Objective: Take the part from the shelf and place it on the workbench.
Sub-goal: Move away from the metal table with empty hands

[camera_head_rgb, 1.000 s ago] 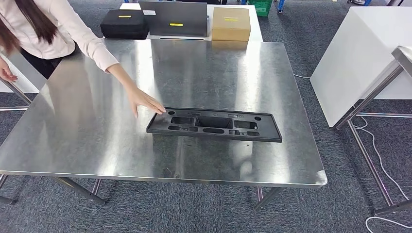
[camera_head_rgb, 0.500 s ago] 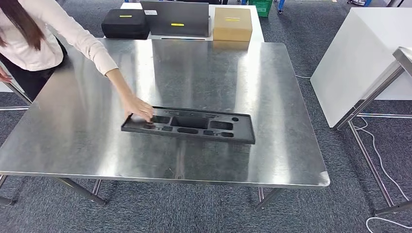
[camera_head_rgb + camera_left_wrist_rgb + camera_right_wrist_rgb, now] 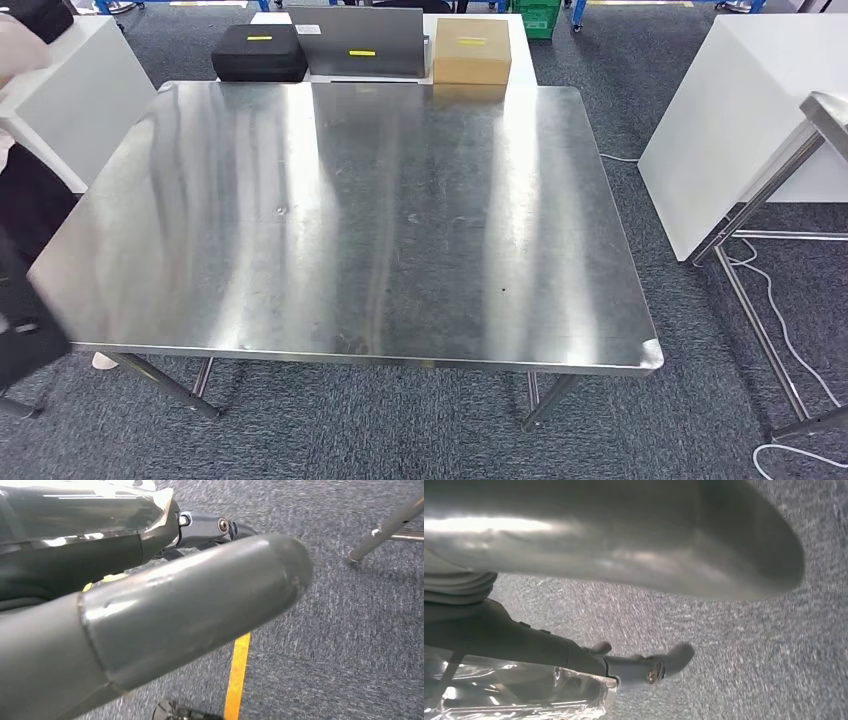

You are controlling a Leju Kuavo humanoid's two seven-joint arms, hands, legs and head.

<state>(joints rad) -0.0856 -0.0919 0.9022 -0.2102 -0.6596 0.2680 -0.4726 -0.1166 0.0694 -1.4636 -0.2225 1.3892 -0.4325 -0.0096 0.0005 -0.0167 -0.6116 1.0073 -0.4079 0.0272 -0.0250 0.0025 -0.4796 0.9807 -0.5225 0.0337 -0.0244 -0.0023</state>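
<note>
Down low by the carpet: left hand and right hand, both loose, fingers apart, holding nothing. Up ahead of the hands: shiny workbench, no part on it; maybe that dark blur out past the left hand, hard to tell. Step one to do: find the shelf, reach, grab.

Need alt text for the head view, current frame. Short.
A steel workbench fills the view with a bare, reflective top. Beyond its far edge sit a black case, a grey panel and a cardboard box; a dark blurred shape cuts in at the left edge.
</note>
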